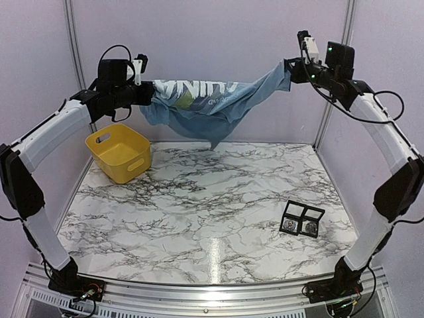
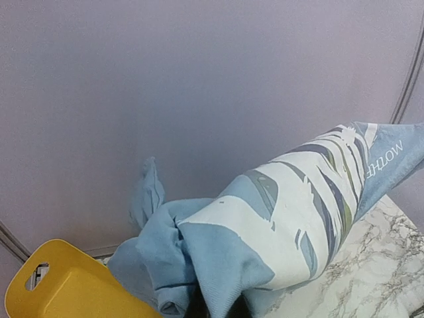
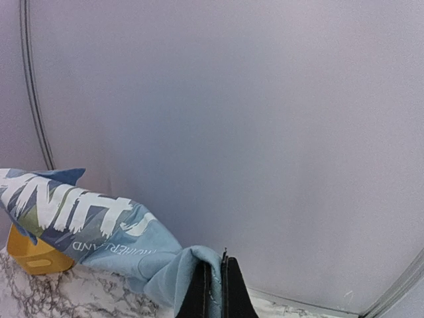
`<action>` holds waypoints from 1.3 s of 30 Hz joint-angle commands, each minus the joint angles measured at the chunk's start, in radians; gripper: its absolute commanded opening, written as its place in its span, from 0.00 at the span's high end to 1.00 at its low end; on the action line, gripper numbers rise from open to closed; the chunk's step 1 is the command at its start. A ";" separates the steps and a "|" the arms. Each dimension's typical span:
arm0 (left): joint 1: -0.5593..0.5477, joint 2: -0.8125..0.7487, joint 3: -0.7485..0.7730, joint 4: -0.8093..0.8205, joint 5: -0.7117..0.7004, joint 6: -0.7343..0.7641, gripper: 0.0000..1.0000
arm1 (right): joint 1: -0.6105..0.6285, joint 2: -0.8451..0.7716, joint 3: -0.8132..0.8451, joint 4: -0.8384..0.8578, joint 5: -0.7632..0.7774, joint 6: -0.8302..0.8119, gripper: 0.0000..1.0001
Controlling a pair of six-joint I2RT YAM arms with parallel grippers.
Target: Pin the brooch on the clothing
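Light blue shirt, soft knit, slung sagging in the air between both grippers, well above the marble-veined table. Big white brush-stroke lettering, yellow-green streaks, crumpled folds. Left gripper clamped on one bunched end, fingers buried in cloth. Right gripper pinched nearly closed on a thin blue edge. Glossy yellow plastic basket below the left end.

left arm raised, forearm level, pointing inward | left gripper clamped on clothing | right arm raised, reaching inward | right gripper pinched tight on clothing
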 commanded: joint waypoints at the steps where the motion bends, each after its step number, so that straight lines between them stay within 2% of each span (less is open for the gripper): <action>1: -0.005 -0.076 -0.113 -0.048 0.076 -0.025 1.00 | 0.005 -0.222 -0.222 0.106 -0.035 0.049 1.00; 4: -0.008 -0.121 -0.253 -0.098 0.104 -0.061 1.00 | 0.009 -0.349 -0.493 0.233 -0.063 0.099 1.00; 6: -0.008 -0.132 -0.320 -0.111 0.136 -0.065 0.74 | 0.010 -0.372 -0.574 0.218 -0.061 0.108 1.00; 7: -0.007 -0.116 -0.336 -0.121 0.131 -0.065 0.38 | 0.010 -0.369 -0.605 0.211 -0.059 0.108 1.00; 8: -0.006 -0.089 -0.334 -0.129 0.116 -0.063 0.20 | 0.010 -0.360 -0.632 0.210 -0.051 0.111 1.00; 9: -0.005 -0.047 -0.314 -0.143 0.080 -0.059 0.11 | 0.008 -0.343 -0.657 0.219 -0.045 0.118 1.00; 11: -0.005 0.047 -0.232 -0.193 0.029 -0.047 0.05 | 0.002 -0.290 -0.699 0.246 -0.038 0.126 1.00; 13: -0.006 0.121 -0.133 -0.239 0.035 -0.042 0.01 | -0.002 -0.219 -0.684 0.238 0.004 0.114 1.00; 15: -0.016 0.135 -0.108 -0.243 0.063 -0.054 0.01 | -0.015 -0.143 -0.642 0.207 0.044 0.113 1.00; 20: -0.115 0.049 -0.246 -0.242 0.027 -0.059 0.05 | -0.072 -0.034 -0.595 0.175 0.065 0.151 1.00; 21: -0.141 0.027 -0.287 -0.240 0.031 -0.068 0.09 | -0.083 -0.015 -0.592 0.174 0.071 0.155 1.00; 24: -0.226 -0.007 -0.423 -0.227 0.078 -0.058 0.32 | -0.101 0.032 -0.576 0.157 0.088 0.151 1.00; 26: -0.295 0.003 -0.482 -0.219 0.104 -0.013 0.38 | -0.102 0.051 -0.575 0.155 0.098 0.144 1.00; 30: -0.358 0.075 -0.533 -0.226 0.150 0.000 0.41 | -0.103 0.048 -0.606 0.177 0.097 0.148 1.00; 35: -0.350 0.092 -0.572 -0.242 -0.006 -0.059 0.40 | -0.102 0.020 -0.640 0.181 0.095 0.133 1.00; 39: -0.318 0.094 -0.617 -0.249 -0.142 -0.069 0.31 | -0.102 -0.004 -0.662 0.186 0.096 0.122 1.00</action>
